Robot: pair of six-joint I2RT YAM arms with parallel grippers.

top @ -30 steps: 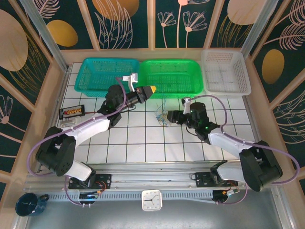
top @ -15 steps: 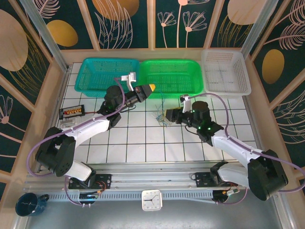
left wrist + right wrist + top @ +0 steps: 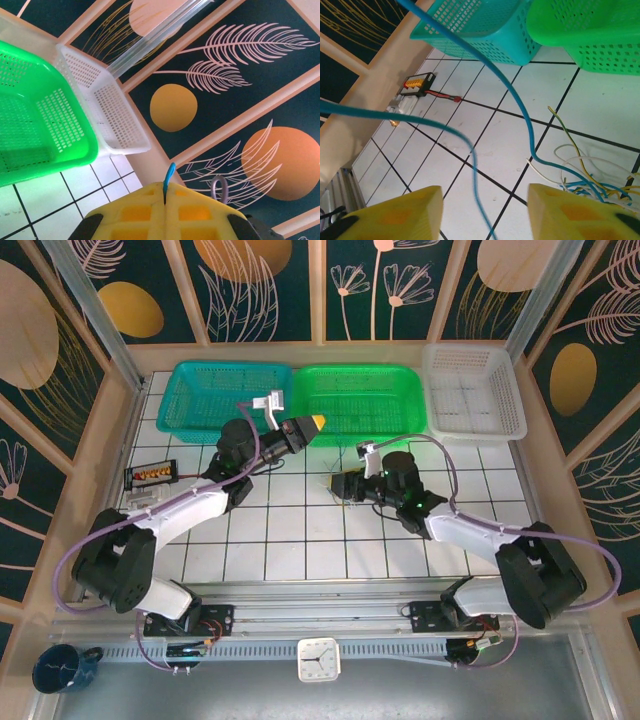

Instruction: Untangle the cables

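1. We see the left gripper (image 3: 165, 196) clamped tight on a blue wire (image 3: 170, 176), raised over the table (image 3: 290, 540), probably to draw it out.
2. Right gripper (image 3: 485, 212) has its jaws partly apart astride that strand, gripping nothing; likely there to pin the clump.
3. Cables (image 3: 592, 175) lie mid-table toward the far edge, just before the green basket (image 3: 360, 400); bare tiles toward the near edge give pulling room.

I count two pincers of my own: one left pincer (image 3: 316, 424), one right pincer (image 3: 341, 484). On the surface (image 3: 290, 540) stand three baskets: one teal basket (image 3: 222, 400), one green basket (image 3: 362, 400), one white basket (image 3: 473, 390). There is one connector block (image 3: 150, 474), one clock (image 3: 319, 660) and one mug (image 3: 62, 668). Of the cables (image 3: 585, 180), two blue strands (image 3: 520, 107) hang in the air; the pale and yellowish ones are too tangled to count.
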